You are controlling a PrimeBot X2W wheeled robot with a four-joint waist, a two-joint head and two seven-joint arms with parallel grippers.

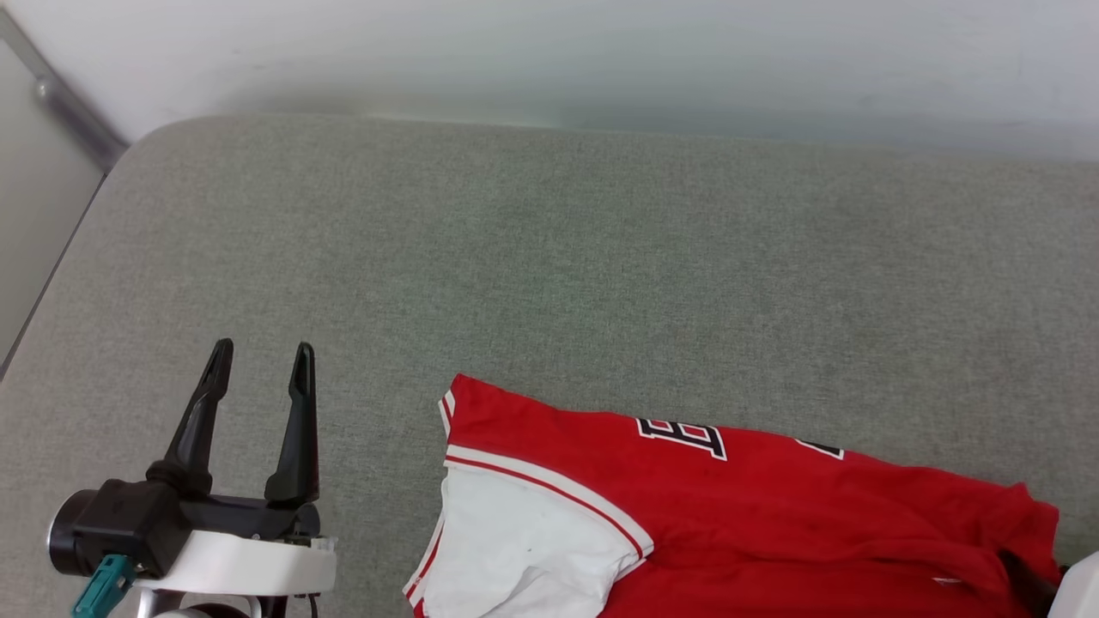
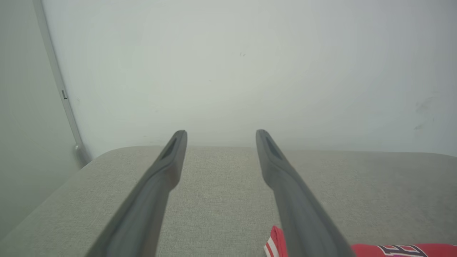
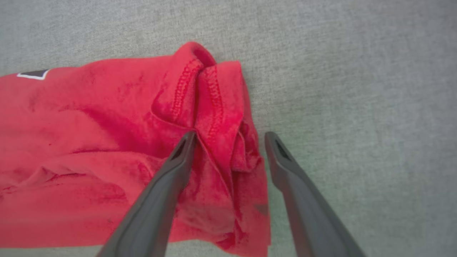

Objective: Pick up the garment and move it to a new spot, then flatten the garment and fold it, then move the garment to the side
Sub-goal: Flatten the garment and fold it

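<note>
Logging state: jersey (image 1: 773, 515) lies low and right on the grey pad (image 1: 549, 257), near my edge of it, and none of it is lifted. It sits as a long band with the white side panel at its left end. The block letters are cut off along the far edge, which I read as a fold line. My judgement: the flattening and at least one fold look done, though I cannot rule out a loose heap. The right end is bunched, with hems doubled over, so the fold is not tidy. Left to do, as I judge it: the shift to the side, perhaps after a neater fold

Left gripper (image 1: 263, 348): jaws wide and empty, over bare pad, apart from the jersey's left corner

Right gripper (image 3: 231, 135): jaws wide, holding nothing, straddling the bunched right end. One finger (image 3: 160, 200) is over red cloth, the other (image 3: 303, 200) over bare pad, with the jersey's edge between them. Whether the tips touch the cloth I cannot tell
</note>
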